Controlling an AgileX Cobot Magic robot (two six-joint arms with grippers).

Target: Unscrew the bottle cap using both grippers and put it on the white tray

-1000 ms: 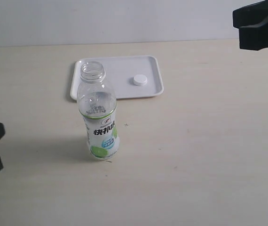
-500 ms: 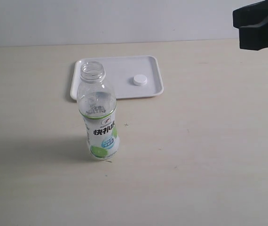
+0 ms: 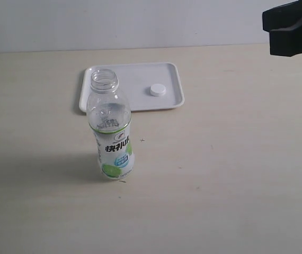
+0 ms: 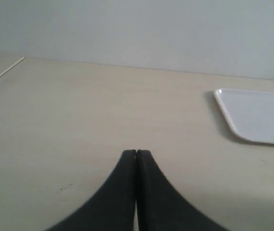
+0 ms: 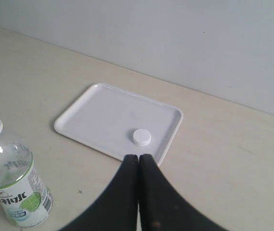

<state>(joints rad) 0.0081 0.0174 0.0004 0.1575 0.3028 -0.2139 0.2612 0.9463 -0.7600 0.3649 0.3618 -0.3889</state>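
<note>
The bottle stands upright on the table with its neck open, in front of the white tray. The bottle cap lies flat on the tray, right of its middle. In the right wrist view the cap rests on the tray, just beyond my right gripper, which is shut and empty; the bottle stands off to one side. A black part of the right arm shows at the exterior view's top right. My left gripper is shut and empty above bare table, with a tray corner beyond it.
A pale wall runs behind the light wooden table. The table's edge shows in the left wrist view.
The left gripper, seen at the exterior view's lower left a second ago, has moved out of that view. Bottle, cap, tray and right arm stay put.
</note>
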